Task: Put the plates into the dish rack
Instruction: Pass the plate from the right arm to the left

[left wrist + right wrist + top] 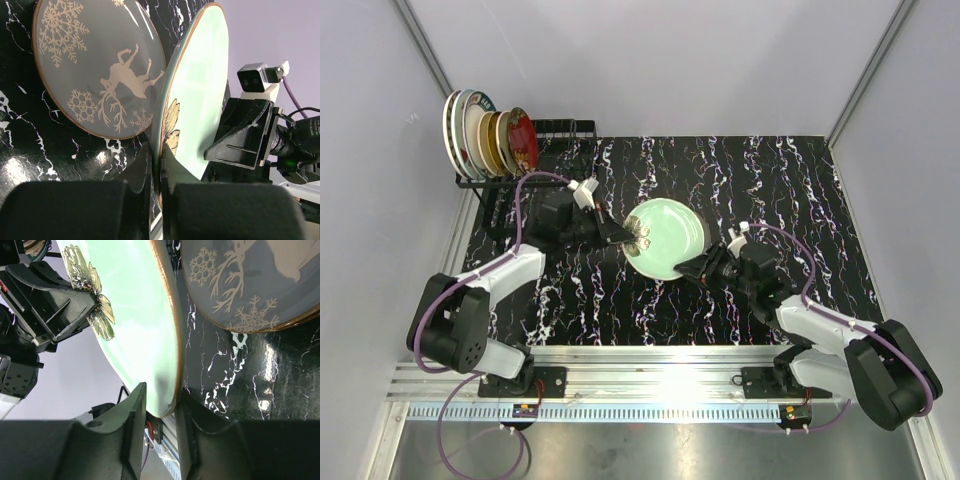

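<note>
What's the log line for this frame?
pale green plate tilted | left gripper shut on rim | right gripper astride rim, grip unclear | deer plate on table

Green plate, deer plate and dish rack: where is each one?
green plate [667, 238], overhead view, middle of its face
deer plate [97, 70], left wrist view, its face beside the deer
dish rack [565, 127], overhead view, bare back wire

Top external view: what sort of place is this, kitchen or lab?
Probably a lab test cell, not a kitchen: plain white walls around a marble-print mat, arms bolted to an aluminium rail, a dish rack.
</note>
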Controlling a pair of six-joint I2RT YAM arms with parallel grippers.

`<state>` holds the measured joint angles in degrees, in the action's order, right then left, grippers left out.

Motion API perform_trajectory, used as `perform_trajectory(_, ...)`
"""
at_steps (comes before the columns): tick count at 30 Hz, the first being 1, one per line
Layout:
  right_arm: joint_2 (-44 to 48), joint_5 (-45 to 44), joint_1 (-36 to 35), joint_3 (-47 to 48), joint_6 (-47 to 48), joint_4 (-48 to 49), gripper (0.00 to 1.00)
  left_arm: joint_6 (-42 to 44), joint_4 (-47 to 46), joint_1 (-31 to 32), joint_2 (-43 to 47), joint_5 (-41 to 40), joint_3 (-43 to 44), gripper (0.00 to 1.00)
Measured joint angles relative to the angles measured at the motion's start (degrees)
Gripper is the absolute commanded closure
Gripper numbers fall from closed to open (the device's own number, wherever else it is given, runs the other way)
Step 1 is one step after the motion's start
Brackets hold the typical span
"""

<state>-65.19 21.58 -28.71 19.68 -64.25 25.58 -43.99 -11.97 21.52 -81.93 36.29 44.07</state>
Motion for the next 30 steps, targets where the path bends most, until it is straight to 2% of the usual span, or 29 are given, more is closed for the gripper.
perform_trajectory(6, 0.09, 0.15, -0.33, 0.0, 0.2, 0.11, 0.58, 0.46, 1.62, 0.02, 0.2, 0.02, 0.04, 1.0)
perform_trajectory(14, 3.74, 0.5, -0.98, -0.22, 1.07, -2.58, 0.43, 2.1, 8.55, 0.39, 2.14, -1.84, 1.2, 1.0)
perform_trajectory(21, 14.03, -1.09, -1.09, -2.47, 2.43, -8.48, 0.41, 5.33, 12.35, 0.68, 4.31, -4.5, 2.16, 1.0)
perform_trajectory(30, 25.73, -5.05, -1.07, -2.54, 5.62, -19.02, 0.43, 12.28, 21.18, 0.61, 6.32, -14.45, 2.21, 1.0)
